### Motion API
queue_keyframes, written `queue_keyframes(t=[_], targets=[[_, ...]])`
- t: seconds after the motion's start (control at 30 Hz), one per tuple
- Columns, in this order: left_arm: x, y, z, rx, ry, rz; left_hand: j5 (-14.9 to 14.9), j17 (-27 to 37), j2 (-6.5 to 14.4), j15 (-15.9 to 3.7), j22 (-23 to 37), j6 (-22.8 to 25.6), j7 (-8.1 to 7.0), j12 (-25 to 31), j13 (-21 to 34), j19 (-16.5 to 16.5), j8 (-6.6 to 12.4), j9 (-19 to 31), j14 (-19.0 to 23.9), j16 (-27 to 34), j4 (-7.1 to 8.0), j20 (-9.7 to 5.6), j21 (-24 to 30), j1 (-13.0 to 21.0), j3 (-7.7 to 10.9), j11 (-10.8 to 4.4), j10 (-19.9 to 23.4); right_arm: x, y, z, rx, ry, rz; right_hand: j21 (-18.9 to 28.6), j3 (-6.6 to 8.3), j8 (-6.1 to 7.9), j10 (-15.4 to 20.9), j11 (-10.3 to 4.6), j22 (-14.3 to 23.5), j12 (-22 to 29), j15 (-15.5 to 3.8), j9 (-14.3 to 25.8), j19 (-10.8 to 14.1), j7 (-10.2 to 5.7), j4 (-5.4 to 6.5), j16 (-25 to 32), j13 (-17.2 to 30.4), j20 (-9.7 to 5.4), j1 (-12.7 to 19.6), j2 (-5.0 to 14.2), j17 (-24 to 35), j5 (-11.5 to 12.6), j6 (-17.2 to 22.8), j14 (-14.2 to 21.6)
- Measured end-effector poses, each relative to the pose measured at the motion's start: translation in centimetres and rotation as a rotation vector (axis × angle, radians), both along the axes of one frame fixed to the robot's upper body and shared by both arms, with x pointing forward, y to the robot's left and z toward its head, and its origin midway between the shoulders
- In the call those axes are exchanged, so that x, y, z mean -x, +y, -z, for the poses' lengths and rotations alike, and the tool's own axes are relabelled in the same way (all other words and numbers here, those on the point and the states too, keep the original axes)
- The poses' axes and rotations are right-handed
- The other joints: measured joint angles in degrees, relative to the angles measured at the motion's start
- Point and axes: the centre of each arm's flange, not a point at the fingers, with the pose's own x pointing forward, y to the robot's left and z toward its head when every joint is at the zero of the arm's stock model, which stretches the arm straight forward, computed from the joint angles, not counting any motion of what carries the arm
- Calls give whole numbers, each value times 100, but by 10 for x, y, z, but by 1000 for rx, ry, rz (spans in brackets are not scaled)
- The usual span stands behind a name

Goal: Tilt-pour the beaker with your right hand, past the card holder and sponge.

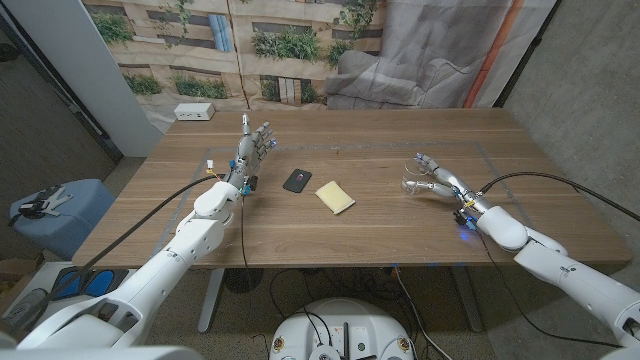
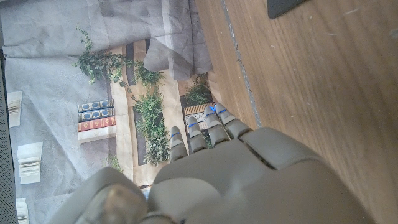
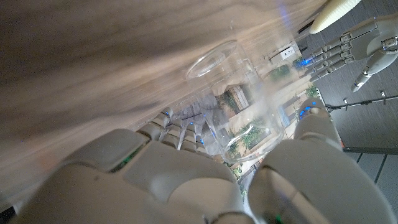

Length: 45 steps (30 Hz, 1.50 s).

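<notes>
The right hand (image 1: 432, 180) is open around the beaker (image 1: 413, 182), fingers not yet closed on its clear wall; in the right wrist view the beaker (image 3: 233, 102) lies between fingers (image 3: 171, 127) and thumb with its round rim pointing up. It looks still upright, standing on the wood on the robot's right side.

To do the pour well, I judge the wrist should roll slowly with the grasp firm, since smooth glass or clear plastic can slip in hard fingers. The mouth should stay short of the sponge (image 1: 335, 197) and card holder (image 1: 297, 180), which lie side by side, well apart from the beaker. No liquid can be made out inside.

The beaker is transparent, cylindrical and thin-walled. The sponge is a flat yellow square, soft-looking; the card holder is a small dark rounded slab. The desk (image 1: 400, 235) is matte brown wood with visible grain.

The left hand (image 1: 256, 146) stands raised over the desk, fingers spread, holding nothing.
</notes>
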Motion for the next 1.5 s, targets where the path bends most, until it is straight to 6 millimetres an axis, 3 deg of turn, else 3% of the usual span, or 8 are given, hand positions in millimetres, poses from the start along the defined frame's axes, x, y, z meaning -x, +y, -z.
queue_keyframes(t=[0.13, 0.4, 0.57, 0.7, 0.87, 1.23, 1.33, 1.5], targets=[[0, 0, 0, 0, 0, 0, 0, 0, 0, 0, 0, 0, 0, 0, 0, 0, 0, 0, 0, 0, 0, 0, 0, 0, 0, 0, 0, 0, 1, 0, -13, -1, -2, 0, 0, 43, 51, -48, 0, 22, 30, 0, 80, -43, 0, 0, 25, -1, 23, 24, 0, 7, 1, 30], [0, 0, 0, 0, 0, 0, 0, 0, 0, 0, 0, 0, 0, 0, 0, 0, 0, 0, 0, 0, 0, 0, 0, 0, 0, 0, 0, -1, 4, 3, -51, 4, -16, 0, 35, 87, 153, -9, 0, 21, 124, 27, 79, -134, -31, 0, 55, 83, 258, 256, 16, 7, 7, -3], [0, 0, 0, 0, 0, 0, 0, 0, 0, 0, 0, 0, 0, 0, 0, 0, 0, 0, 0, 0, 0, 0, 0, 0, 0, 0, 0, -2, 6, 5, -75, 12, -28, 0, 170, 186, 184, 23, 0, 21, 155, 65, 79, -197, -53, 0, 102, 82, 521, 310, 42, -78, 7, -34], [0, 0, 0, 0, 0, 0, 0, 0, 0, 0, 0, 0, 0, 0, 0, 0, 0, 0, 0, 0, 0, 0, 0, 0, 0, 0, 0, -3, 8, 6, -89, 17, -34, 0, 257, 232, 206, 45, 0, 30, 210, 80, 47, -237, -61, 0, 132, 114, 687, 475, 42, -127, 31, -26], [0, 0, 0, 0, 0, 0, 0, 0, 0, 0, 0, 0, 0, 0, 0, 0, 0, 0, 0, 0, 0, 0, 0, 0, 0, 0, 0, -3, 11, 8, -106, 20, -42, 0, 334, 338, 372, 7, 0, 85, 227, 132, 88, -359, -81, 45, 193, 154, 902, 481, 69, -223, 155, -43], [0, 0, 0, -1, 0, 0, 0, 0, 0, 0, 0, 0, 0, 0, 0, 0, 0, 0, 0, 0, 0, 0, 0, 0, 0, 0, 0, -5, 19, 10, -142, 22, -48, 0, 407, 748, 808, -95, 0, 267, 128, 268, 164, -400, -23, 163, 403, 164, 1090, 517, 144, -466, 670, 177], [0, 0, 0, -1, 0, 0, 0, 0, 0, 0, 0, 0, 0, 0, 0, 0, 0, 0, 0, 0, 0, 0, 0, 0, 0, 0, 0, -6, 18, 10, -150, 21, -42, 2, 407, 898, 1010, -139, 0, 379, 75, 322, 224, -407, -22, 229, 486, 142, 1152, 455, 175, -554, 877, 301], [0, 0, 0, -1, 0, 0, 0, 0, 0, 0, 0, 0, 0, 0, 0, 0, 0, 0, 0, 0, 0, 0, 0, 0, 0, 0, 0, -7, 19, 10, -174, 20, -36, 43, 406, 1165, 1271, -222, 0, 538, -54, 406, 337, -435, -22, 299, 638, 111, 1218, 525, 214, -656, 1201, 503]])
